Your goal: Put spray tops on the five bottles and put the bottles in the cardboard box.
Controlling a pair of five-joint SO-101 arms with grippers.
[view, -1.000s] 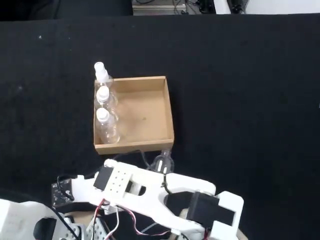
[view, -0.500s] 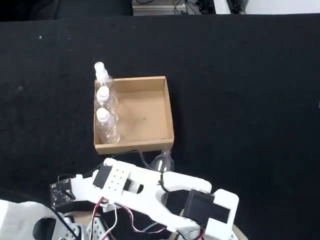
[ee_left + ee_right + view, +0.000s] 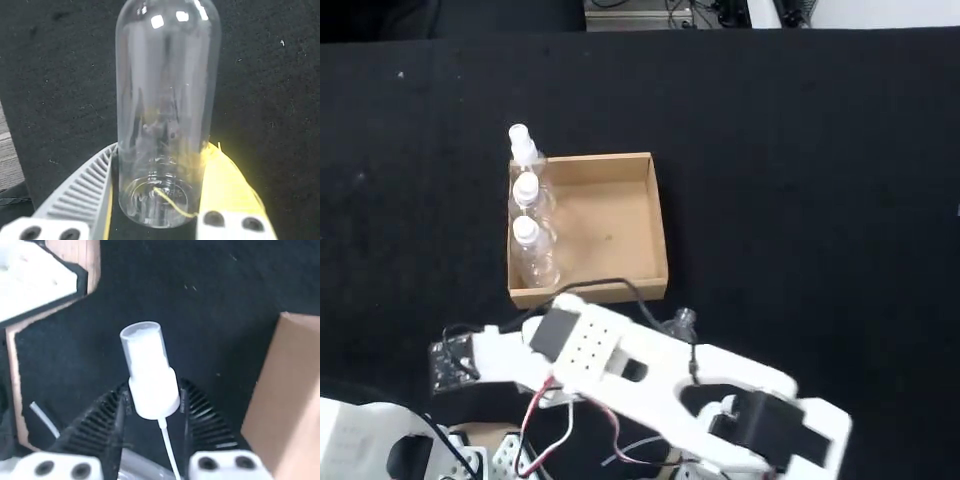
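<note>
Cardboard box (image 3: pixel 660 215): sitting open on the black table (image 3: pixel 800 180). One brown wall is showing near the right pincer, off to its side and not touching it.
Capped bottles (image 3: pixel 528 195): three are standing in a row along one wall inside the box, each wearing a white top.
Left pincer (image 3: pixel 162 160): clenching on the bare bottle (image 3: pixel 167 100), with a finger pressing each side of its near end.
Bare bottle: clear, carrying no top, and stretching straight out ahead of the left pincer over the black table.
Right pincer (image 3: pixel 154 395): grasping the spray top (image 3: pixel 147 365) by its collar.
Spray top: white. Its capped head is sticking out ahead of the fingers, and its thin tube (image 3: pixel 167 445) is trailing back between them.
White arm (image 3: pixel 650 380): lying across the table just outside the box. I cannot tell which arm it is. The bare bottle's neck is poking out beside it.
</note>
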